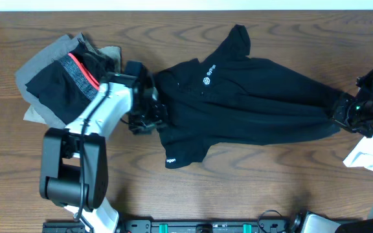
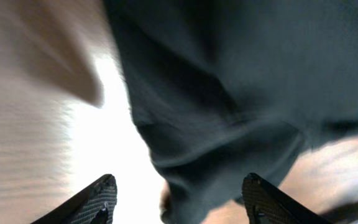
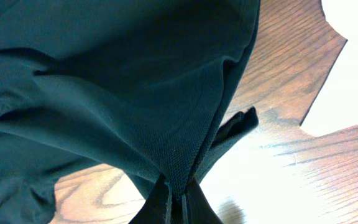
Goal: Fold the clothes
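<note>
The clothes' main piece, a black short-sleeved shirt [image 1: 251, 97] with a small white logo, lies stretched across the middle of the wooden table [image 1: 238, 181]. My left gripper [image 1: 151, 118] sits at its left edge. In the left wrist view this gripper [image 2: 179, 190] is open, and a fold of the shirt [image 2: 229, 93] lies below the spread fingers [image 2: 101, 196]. My right gripper [image 1: 340, 111] is at the shirt's right end. In the right wrist view it [image 3: 178, 202] is shut on a bunched corner of the shirt [image 3: 104, 74], which is pulled taut.
A heap of other garments lies at the back left: a grey piece [image 1: 41, 71], a black piece with a red band [image 1: 76, 74] and a tan piece [image 1: 112, 55]. A white piece [image 1: 361, 155] lies at the right edge, also seen as white cloth [image 3: 353, 62].
</note>
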`<action>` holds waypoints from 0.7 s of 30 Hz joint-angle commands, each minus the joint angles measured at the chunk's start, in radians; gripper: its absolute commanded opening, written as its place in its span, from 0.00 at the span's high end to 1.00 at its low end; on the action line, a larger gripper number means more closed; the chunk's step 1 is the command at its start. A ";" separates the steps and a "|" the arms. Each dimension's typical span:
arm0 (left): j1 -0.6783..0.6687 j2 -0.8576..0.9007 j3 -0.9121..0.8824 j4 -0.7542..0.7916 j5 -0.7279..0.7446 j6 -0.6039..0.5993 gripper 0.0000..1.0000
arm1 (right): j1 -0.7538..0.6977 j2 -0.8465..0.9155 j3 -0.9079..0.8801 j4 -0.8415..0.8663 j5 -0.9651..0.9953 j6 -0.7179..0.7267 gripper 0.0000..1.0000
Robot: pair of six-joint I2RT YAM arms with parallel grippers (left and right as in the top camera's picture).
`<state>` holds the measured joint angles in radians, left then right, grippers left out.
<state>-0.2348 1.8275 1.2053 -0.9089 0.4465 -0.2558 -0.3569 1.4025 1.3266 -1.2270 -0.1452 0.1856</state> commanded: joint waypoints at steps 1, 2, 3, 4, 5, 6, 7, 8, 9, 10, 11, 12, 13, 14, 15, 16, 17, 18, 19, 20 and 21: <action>-0.060 -0.015 -0.021 -0.023 -0.013 0.018 0.30 | -0.002 0.003 -0.001 0.015 0.023 -0.019 0.98; -0.076 -0.015 -0.025 -0.034 -0.034 0.008 0.29 | -0.002 0.003 -0.001 0.019 0.022 -0.019 0.98; -0.089 -0.015 -0.030 -0.045 -0.048 -0.001 0.29 | -0.002 0.003 -0.001 0.022 0.023 -0.019 0.98; -0.099 -0.015 -0.037 -0.055 -0.056 -0.015 0.29 | -0.002 0.003 -0.001 0.024 0.023 -0.019 0.98; -0.106 -0.015 -0.043 -0.064 -0.060 -0.028 0.29 | -0.002 0.003 -0.001 0.024 0.022 -0.018 0.98; -0.110 -0.015 -0.052 -0.075 -0.069 -0.043 0.29 | -0.002 0.003 -0.001 0.024 0.022 -0.018 0.98; -0.113 -0.015 -0.067 -0.082 -0.082 -0.066 0.29 | -0.002 0.003 -0.001 0.027 0.022 -0.018 0.98; -0.114 -0.015 -0.084 -0.082 -0.085 -0.080 0.29 | -0.002 0.003 -0.001 0.029 0.022 -0.018 0.98; -0.114 -0.015 -0.103 -0.082 -0.085 -0.096 0.29 | -0.002 0.003 -0.001 0.031 0.022 -0.018 0.97; -0.114 -0.015 -0.132 -0.082 -0.081 -0.121 0.29 | -0.002 0.003 -0.001 0.031 0.022 -0.018 0.97; -0.114 -0.015 -0.150 -0.081 -0.071 -0.135 0.29 | -0.002 0.003 -0.001 0.031 0.023 -0.019 0.97; -0.115 -0.015 -0.171 -0.080 -0.054 -0.145 0.30 | -0.002 0.003 -0.001 0.030 0.022 -0.019 0.97; -0.117 -0.015 -0.191 -0.076 -0.033 -0.146 0.30 | -0.002 0.003 -0.001 0.030 0.022 -0.018 0.97; -0.120 -0.015 -0.204 -0.070 -0.019 -0.146 0.31 | -0.002 0.003 -0.001 0.030 0.022 -0.018 0.97; -0.123 -0.015 -0.218 -0.061 0.003 -0.146 0.31 | -0.002 0.003 -0.001 0.030 0.022 -0.018 0.97; -0.125 -0.015 -0.225 -0.053 0.022 -0.146 0.34 | -0.002 0.003 -0.001 0.031 0.022 -0.018 0.97; -0.128 -0.015 -0.234 -0.039 0.044 -0.146 0.36 | -0.002 0.003 -0.001 0.031 0.022 -0.018 0.97; -0.132 -0.015 -0.237 -0.033 0.043 -0.146 0.39 | -0.002 0.003 -0.001 0.031 0.023 -0.018 0.97; -0.135 -0.015 -0.238 -0.030 0.043 -0.147 0.44 | -0.002 0.003 -0.001 0.030 0.023 -0.018 0.97; -0.136 -0.015 -0.238 -0.026 0.044 -0.148 0.50 | -0.002 0.003 -0.001 0.030 0.023 -0.018 0.97; -0.136 -0.015 -0.238 -0.023 0.043 -0.153 0.53 | -0.002 0.003 -0.001 0.030 0.023 -0.018 0.97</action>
<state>-0.3641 1.8259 0.9730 -0.9340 0.4603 -0.3973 -0.3569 1.4025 1.3266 -1.1992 -0.1371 0.1776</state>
